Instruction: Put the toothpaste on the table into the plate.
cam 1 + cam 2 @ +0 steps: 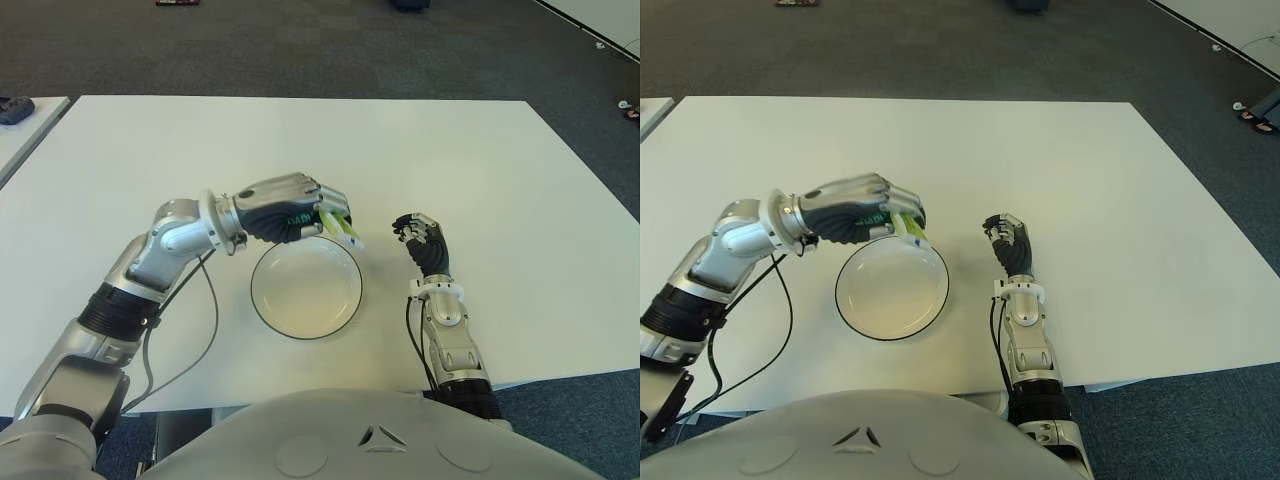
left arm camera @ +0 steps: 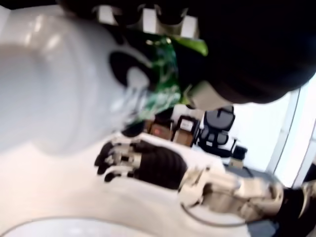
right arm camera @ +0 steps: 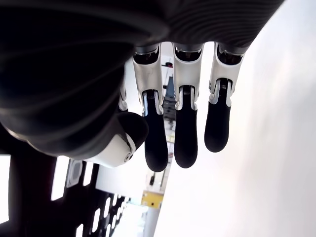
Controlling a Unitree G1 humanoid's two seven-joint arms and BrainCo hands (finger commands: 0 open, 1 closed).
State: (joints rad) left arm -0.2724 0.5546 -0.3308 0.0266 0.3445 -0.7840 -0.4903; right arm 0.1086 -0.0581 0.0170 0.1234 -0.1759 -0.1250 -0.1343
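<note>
Office, grey carpet (image 1: 300,45), desk chair (image 2: 217,129), white table (image 1: 500,160)

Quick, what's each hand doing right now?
Left hand: closed on the toothpaste, over the plate rim.
Right hand: open, empty, right of the plate.

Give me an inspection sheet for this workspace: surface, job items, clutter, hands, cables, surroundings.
Surface: white table, bare apart from the plate and the arms.
Job's things: toothpaste, green and white, held in the left hand, its end over the plate's far rim; plate, white with dark rim, empty, near the table's front edge.
Clutter: nothing seen on the table.
Hands: left hand shut on the toothpaste, at the plate's far edge; right hand to the right of the plate, fingers relaxed, holding nothing.
Cables: black cable looping from the left forearm; another along the right forearm.
Surroundings: dark carpet beyond the table; a second table's corner at far left.
</note>
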